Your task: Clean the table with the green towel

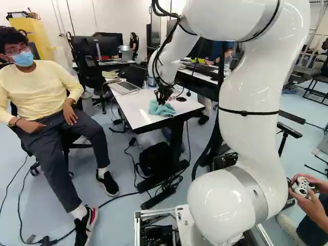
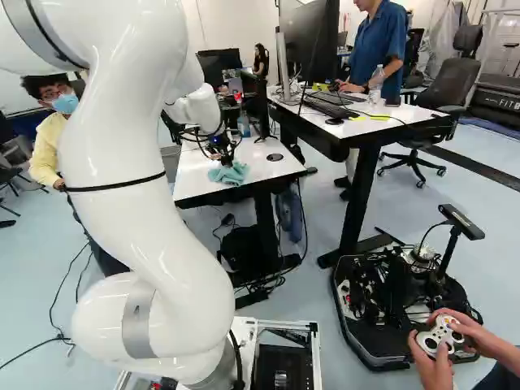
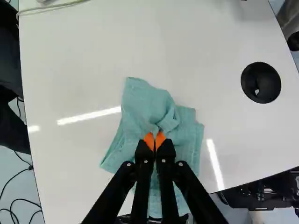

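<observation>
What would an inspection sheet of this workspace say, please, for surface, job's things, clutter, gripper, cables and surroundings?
Surface: white glossy table with light reflections and a round black opening; dirt cannot be judged.
Job's things: green towel lies crumpled on the table, partly folded.
Clutter: open laptop farther along the same table.
Gripper: the gripper is shut on a raised fold of the towel.
Cables: pale cable on the tabletop; dark cables across the floor.
Surroundings: black bag under the table; seated person beside it; second desk nearby.
</observation>
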Controlling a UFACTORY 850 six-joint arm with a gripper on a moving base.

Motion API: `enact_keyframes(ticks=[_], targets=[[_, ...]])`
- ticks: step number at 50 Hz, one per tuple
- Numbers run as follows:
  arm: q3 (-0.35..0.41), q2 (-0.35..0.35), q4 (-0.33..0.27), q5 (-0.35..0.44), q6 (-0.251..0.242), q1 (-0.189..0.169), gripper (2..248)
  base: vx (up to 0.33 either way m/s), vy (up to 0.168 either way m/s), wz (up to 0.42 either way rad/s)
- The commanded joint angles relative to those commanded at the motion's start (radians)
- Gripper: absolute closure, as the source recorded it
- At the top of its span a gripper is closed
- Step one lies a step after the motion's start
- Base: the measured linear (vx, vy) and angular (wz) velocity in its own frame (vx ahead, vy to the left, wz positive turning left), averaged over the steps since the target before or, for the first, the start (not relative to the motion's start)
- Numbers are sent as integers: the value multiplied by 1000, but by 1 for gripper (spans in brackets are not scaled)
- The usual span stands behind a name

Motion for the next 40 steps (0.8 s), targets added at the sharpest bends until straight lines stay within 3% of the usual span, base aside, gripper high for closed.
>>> enact_keyframes(ticks=[22, 40], targets=[[47, 38, 0, 0, 0, 62, 224, 0, 0, 0], [139, 114, 0, 0, 0, 68, 224, 0, 0, 0]])
